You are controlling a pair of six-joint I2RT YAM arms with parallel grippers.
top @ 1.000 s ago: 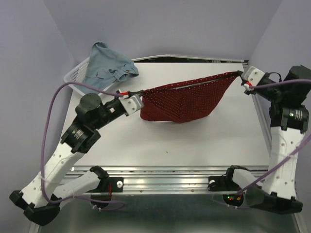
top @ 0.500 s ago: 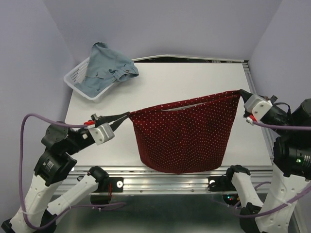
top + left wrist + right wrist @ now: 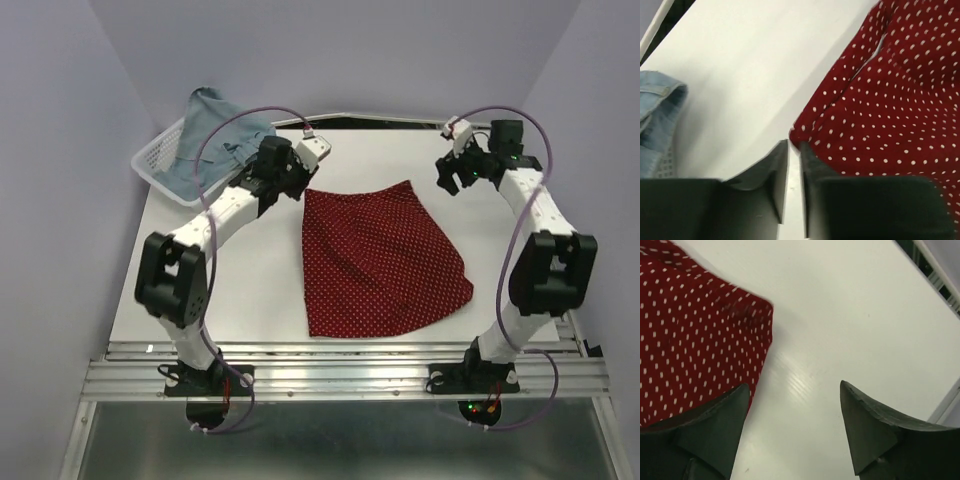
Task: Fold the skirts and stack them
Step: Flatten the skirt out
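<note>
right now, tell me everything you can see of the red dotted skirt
The dark red skirt with small white dots looks like thin cloth. It lies spread flat on the white table, narrow waist end toward the far edge, wide hem nearer the arm bases. Nothing holds it; one waist corner lies just off the left gripper, the other beside the open right gripper.

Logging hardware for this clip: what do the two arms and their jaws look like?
The left arm and right arm both have white links joined by black cylindrical joints. Each trails a looping purple cable. The jaws are dark grey wedges with tapered tips. Small green and red lights glow at the right arm's base.
</note>
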